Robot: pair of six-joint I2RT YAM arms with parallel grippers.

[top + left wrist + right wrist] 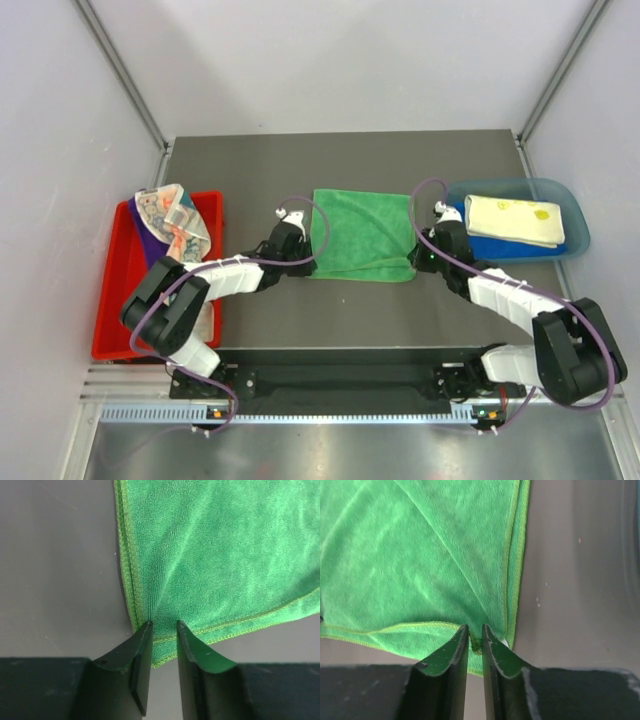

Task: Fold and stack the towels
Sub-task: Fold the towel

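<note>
A folded green towel (pixel 362 232) lies flat in the middle of the table. My left gripper (pixel 308 264) is at its near left corner; in the left wrist view the towel (pixel 215 555) lies flat under the gripper (pixel 164 624), whose jaws stand a narrow gap apart with no cloth pinched. My right gripper (pixel 416 262) is at the near right corner. In the right wrist view it (pixel 475 627) is shut on a bunched fold of the towel (pixel 420 555). A pale yellow towel (pixel 515 220) lies folded on a royal blue towel (pixel 500 247). A white printed towel (pixel 172 218) lies crumpled on a purple one (pixel 146 238).
The translucent blue bin (pixel 572 243) holding the yellow and blue towels stands at the right, close to my right arm. The red tray (pixel 108 325) with the crumpled towels stands at the left, under my left arm's elbow. Grey walls enclose the table.
</note>
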